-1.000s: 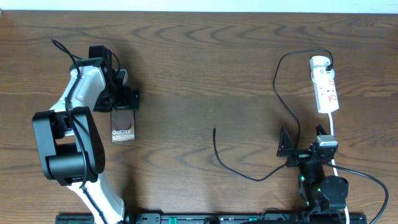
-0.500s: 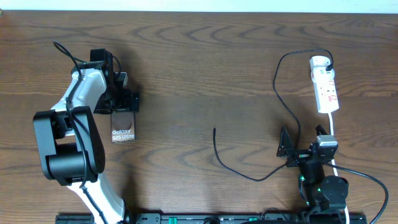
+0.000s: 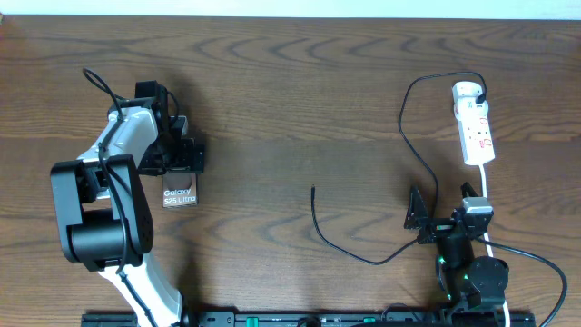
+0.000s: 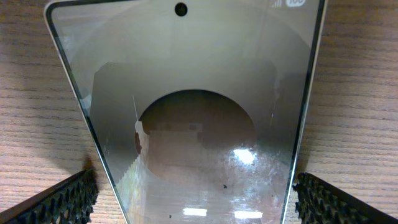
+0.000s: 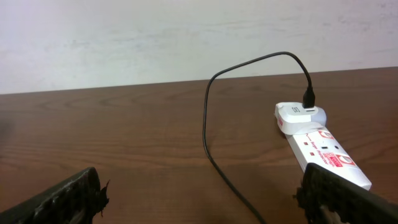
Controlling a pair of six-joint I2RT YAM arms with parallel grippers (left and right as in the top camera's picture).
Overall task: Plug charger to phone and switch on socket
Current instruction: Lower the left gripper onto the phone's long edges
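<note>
The left gripper hung with fingers apart astride the phone at table-left and probably needed to close squarely on its long edges, while the right gripper, likewise apart and empty, waited below the socket, the charger tip lying loose mid-table.

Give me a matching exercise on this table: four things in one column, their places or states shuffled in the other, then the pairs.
1. flat dark rectangular phone
2. long thin black charger cable
3. white elongated power strip
4. right tool

A. open and empty, facing the strip
B. far right side of the brown wooden table, red markings
C. one end between the open fingers of the left tool
D. one end plugged in at the strip, free tip lying loose

Pairs: 1-C, 2-D, 3-B, 4-A
</note>
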